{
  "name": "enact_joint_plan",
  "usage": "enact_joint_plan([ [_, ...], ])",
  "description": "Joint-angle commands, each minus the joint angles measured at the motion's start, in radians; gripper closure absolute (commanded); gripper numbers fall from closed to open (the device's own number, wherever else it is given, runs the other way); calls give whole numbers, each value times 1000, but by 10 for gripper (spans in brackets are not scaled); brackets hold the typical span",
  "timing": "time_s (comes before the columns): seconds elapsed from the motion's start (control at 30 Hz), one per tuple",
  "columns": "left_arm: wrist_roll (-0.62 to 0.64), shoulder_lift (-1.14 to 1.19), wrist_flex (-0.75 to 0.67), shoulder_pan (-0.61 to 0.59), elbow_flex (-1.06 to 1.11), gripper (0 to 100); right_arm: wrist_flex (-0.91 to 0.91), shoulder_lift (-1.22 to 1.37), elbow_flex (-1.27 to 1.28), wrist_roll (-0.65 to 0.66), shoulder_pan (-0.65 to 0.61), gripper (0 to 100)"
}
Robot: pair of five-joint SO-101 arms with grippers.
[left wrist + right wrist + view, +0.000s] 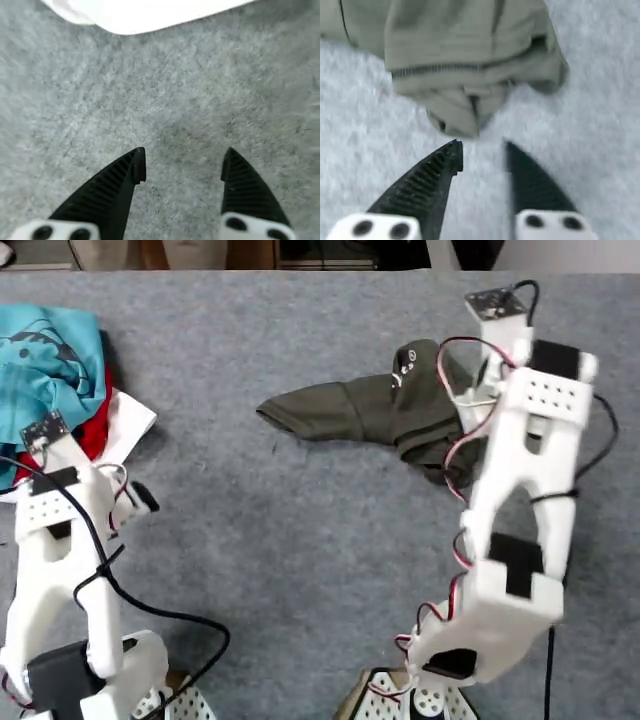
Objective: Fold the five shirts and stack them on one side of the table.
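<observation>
Seeing olive shirt (360,410) crumpled on grey worktop (300,560), right of centre in far half. Tapered end pointing toward the middle, bunched end running under right arm (540,400). Not folded.

Reading right pincer (482,152) as open with a narrow gap, gripping nothing. Hanging over bare worktop, tips just short of olive shirt's bunched, stitched edge. Looks apart from the cloth; can't confirm contact either way.

Finding three more in a loose heap at far-left edge, well apart from olive shirt:
- teal shirt (45,350), dark print, on top
- red shirt (95,435) poking out beneath it
- white shirt (130,422) lowest, corner sticking out toward the middle

None folded, nothing stacked neatly.

Reading left pincer (182,167) as wide open and empty. Sitting over bare worktop, with white shirt's edge ahead of the tips and clear of them.

Placing left arm (40,580) at near-left, just beside the heap, wrist end overlapping the heap's near edge in high view. Placing right arm at near-right, stretched away from its base, wrist end over olive shirt's bunched part.
</observation>
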Motion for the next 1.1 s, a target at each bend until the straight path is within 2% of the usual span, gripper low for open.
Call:
enact_joint_plan([
  [0.0,-8,-33,-23,8,12,857,-69,116,-99,-37,-56,655],
  [0.13,-8,-24,-28,8,9,981,-74,326,-265,-35,-96,567],
  [0.27,-8,-22,-37,8,43,976,20,519,-484,-38,-84,599],
  [0.33,-8,-22,-81,8,84,976,138,588,-610,-34,-81,653],
  [0.43,-8,-25,-216,8,186,976,270,687,-792,-32,-76,788],
  [0.53,-3,-33,-282,8,215,976,290,753,-901,-34,-45,957],
  [0.6,-2,-33,-282,8,210,976,292,756,-912,-40,-19,958],
  [0.7,-3,-33,-282,8,213,976,292,728,-860,-40,25,972],
  [0.83,-3,-33,-282,8,213,976,292,588,-642,-34,82,987],
  [0.93,-3,-33,-282,8,213,976,292,400,-420,-15,124,988],
  [1.07,-3,-33,-282,8,213,976,292,85,-119,97,166,988],
])
